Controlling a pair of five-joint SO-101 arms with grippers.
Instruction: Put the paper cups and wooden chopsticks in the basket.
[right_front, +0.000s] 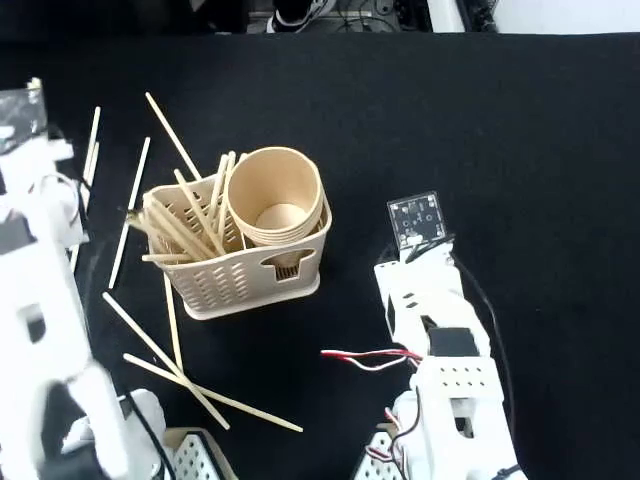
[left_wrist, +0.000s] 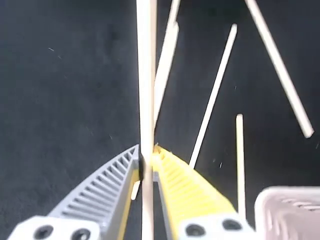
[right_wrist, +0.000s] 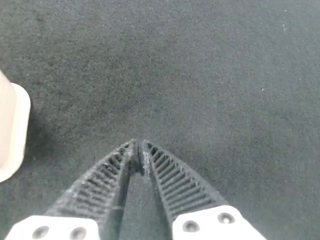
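Note:
A cream slotted basket (right_front: 240, 280) stands left of the table's middle. Stacked paper cups (right_front: 275, 200) sit in its right half and several wooden chopsticks (right_front: 185, 225) lean in its left half. Loose chopsticks lie beside it on the left (right_front: 130, 210) and in front of it (right_front: 210, 392). My left gripper (left_wrist: 146, 152) is shut on one wooden chopstick (left_wrist: 146, 75), which runs straight out past the grey and yellow fingers. Other chopsticks (left_wrist: 215, 90) lie on the cloth beyond it. My right gripper (right_wrist: 137, 146) is shut on nothing, low over bare cloth to the right of the basket (right_wrist: 12, 130).
Black cloth covers the table. The white left arm (right_front: 40, 300) stands along the left edge and the right arm (right_front: 435, 340) sits at the front right of the basket, with a red and white wire (right_front: 365, 358) trailing from it. Open cloth lies to the right and behind.

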